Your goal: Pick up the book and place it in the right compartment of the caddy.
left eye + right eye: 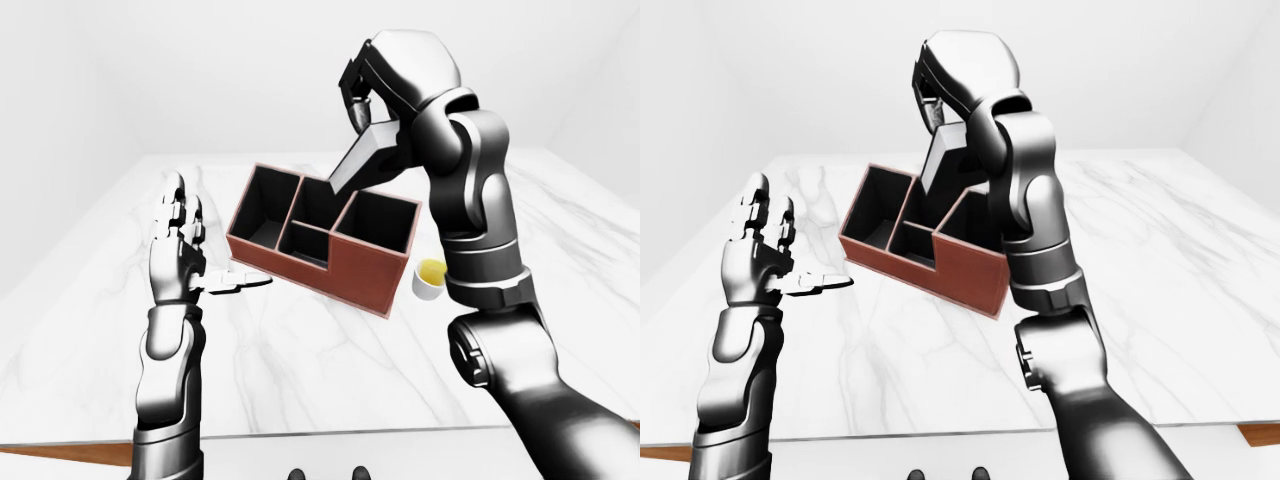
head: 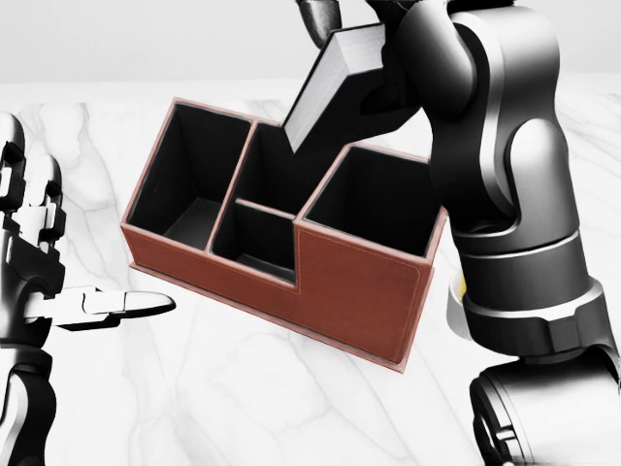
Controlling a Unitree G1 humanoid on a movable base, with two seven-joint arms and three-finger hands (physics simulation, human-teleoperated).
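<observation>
Overhead, the right hand's fingers [image 1: 362,88] clamp the unlabelled book [image 1: 362,160] above the caddy [image 1: 355,275]; left fingers [image 1: 180,215] spread apart.

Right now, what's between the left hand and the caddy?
Only bare marble table, seen in the left-eye view; the open left hand stands clear of the caddy.

Grey book [image 2: 335,83] tilted, above brown 4-compartment caddy [image 2: 359,286].

Plain white walls [image 1: 150,70] close the room under flat, even light. A white marble table [image 1: 330,370] with grey veining fills most of it.
</observation>
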